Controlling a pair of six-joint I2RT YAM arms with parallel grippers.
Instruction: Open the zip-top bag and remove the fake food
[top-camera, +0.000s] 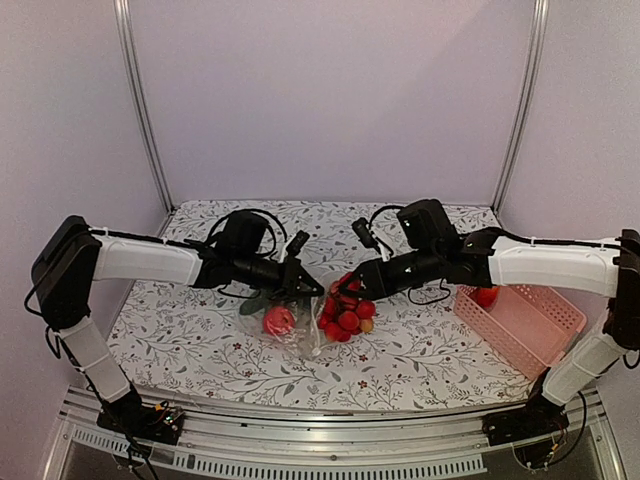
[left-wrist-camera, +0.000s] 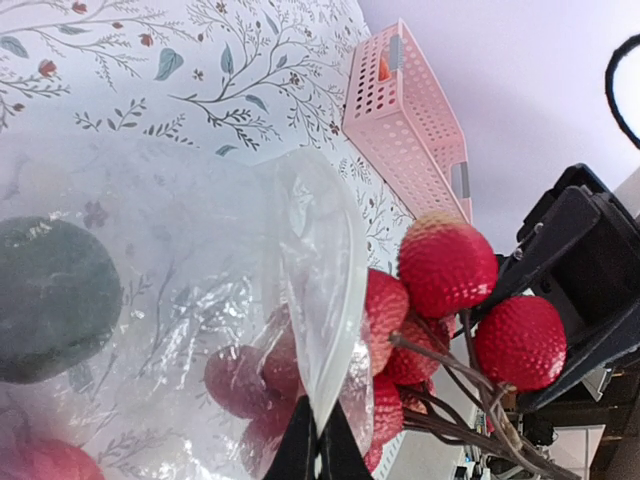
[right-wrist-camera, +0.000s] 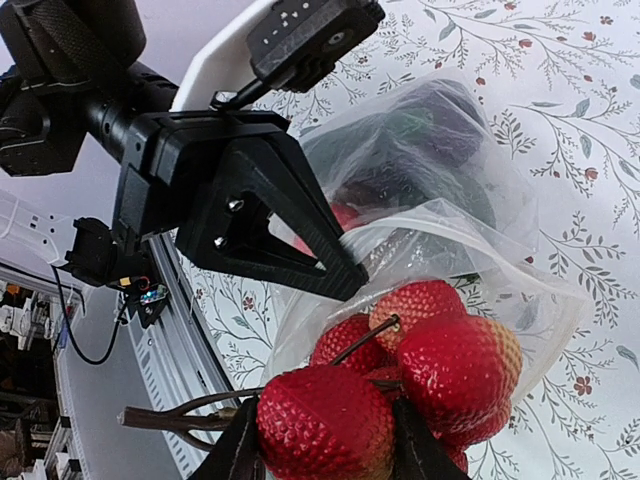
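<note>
My left gripper (left-wrist-camera: 318, 452) was clenched on a fold of the bag's (left-wrist-camera: 170, 250) open edge, pinching the plastic flat. My right gripper (right-wrist-camera: 325, 440) was grasping one berry of the bunch of strawberries (top-camera: 345, 315), a finger on either side of it. The bunch sat half out of the bag's mouth. Some berries were behind the plastic and some were clear of it. I counted at least five, with others hidden.

The single bag lay on the flowered cloth (top-camera: 190, 345), well apart from the one pink basket (top-camera: 535, 325), with its mouth turned toward that basket and its closed end away from it. I could not tell its long axis, as it was crumpled.

Deeper in the bag, farther from the basket, lay one dark green piece (left-wrist-camera: 50, 300) and one pinkish-red round piece (top-camera: 279, 320). One red piece (top-camera: 487, 296) sat in the basket.
</note>
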